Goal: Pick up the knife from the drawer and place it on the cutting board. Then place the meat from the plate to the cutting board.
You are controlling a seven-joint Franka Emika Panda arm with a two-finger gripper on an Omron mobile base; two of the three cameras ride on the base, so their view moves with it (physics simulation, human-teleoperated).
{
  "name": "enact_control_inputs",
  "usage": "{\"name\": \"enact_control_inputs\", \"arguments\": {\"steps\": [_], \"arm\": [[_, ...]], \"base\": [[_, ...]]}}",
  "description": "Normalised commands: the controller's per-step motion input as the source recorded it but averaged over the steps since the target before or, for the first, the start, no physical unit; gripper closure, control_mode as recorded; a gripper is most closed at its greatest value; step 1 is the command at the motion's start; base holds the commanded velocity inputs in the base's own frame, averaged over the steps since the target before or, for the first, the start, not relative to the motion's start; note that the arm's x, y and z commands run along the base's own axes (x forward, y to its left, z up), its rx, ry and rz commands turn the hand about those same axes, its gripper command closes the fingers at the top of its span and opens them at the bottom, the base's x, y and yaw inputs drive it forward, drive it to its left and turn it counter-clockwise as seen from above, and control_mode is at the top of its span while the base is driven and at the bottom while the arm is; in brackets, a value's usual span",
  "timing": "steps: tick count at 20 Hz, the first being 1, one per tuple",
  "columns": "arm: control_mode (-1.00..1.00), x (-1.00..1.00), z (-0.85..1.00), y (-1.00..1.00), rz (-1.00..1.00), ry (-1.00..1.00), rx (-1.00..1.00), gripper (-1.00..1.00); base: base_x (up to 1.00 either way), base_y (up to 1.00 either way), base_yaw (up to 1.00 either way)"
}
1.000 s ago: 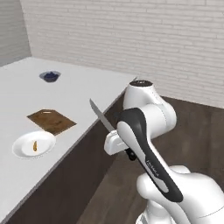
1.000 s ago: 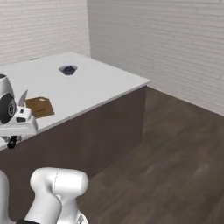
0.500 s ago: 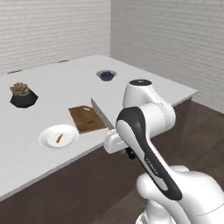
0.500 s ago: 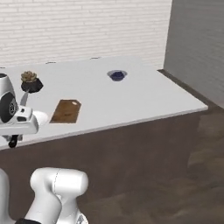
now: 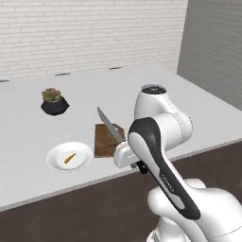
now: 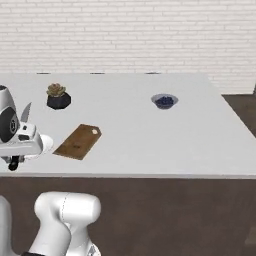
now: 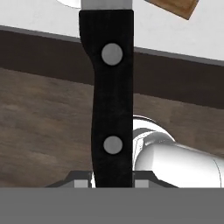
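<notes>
Black, riveted handle of the knife (image 7: 111,100) fills the centre of the hand view, clamped low between the two fingers (image 7: 80,182); the silver-grey blade (image 5: 110,125) rises up and to the left in the middle of the left base view. Gripper (image 5: 127,158) hangs at the front edge of the white bench (image 5: 28,118), the blade tip reaching over the cutting board (image 5: 105,140), which lies centre frame. Just left of the board stands the plate (image 5: 56,160), carrying the meat (image 5: 70,157). Upper left of the board sits a potted plant (image 5: 54,100); a berry bowl (image 6: 164,101) stands right of centre in the right base view.

Handling, as judged: the knife is stiff, light and smooth-sided, so the handle is the proper hold and a tilt could let it slip. The meat looks tiny and soft; a narrow pinch across its short width seems best.
</notes>
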Motion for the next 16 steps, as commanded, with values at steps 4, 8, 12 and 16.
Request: {"name": "enact_control_inputs", "arguments": {"steps": [4, 8, 12, 16], "arm": [[1.0, 0.0, 0.0, 0.0, 0.0, 0.0, 0.0, 1.0], [1.0, 0.0, 0.0, 0.0, 0.0, 0.0, 0.0, 1.0], [-1.0, -0.07, 0.0, -0.05, 0.0, 0.0, 0.02, 1.0], [-1.0, 0.44, 0.0, -0.52, 0.0, 0.0, 0.06, 1.0]], "base": [[0.83, -0.13, 0.32], [0.19, -0.16, 0.18], [-0.17, -0.19, 0.02], [0.0, 0.0, 0.0]]}}
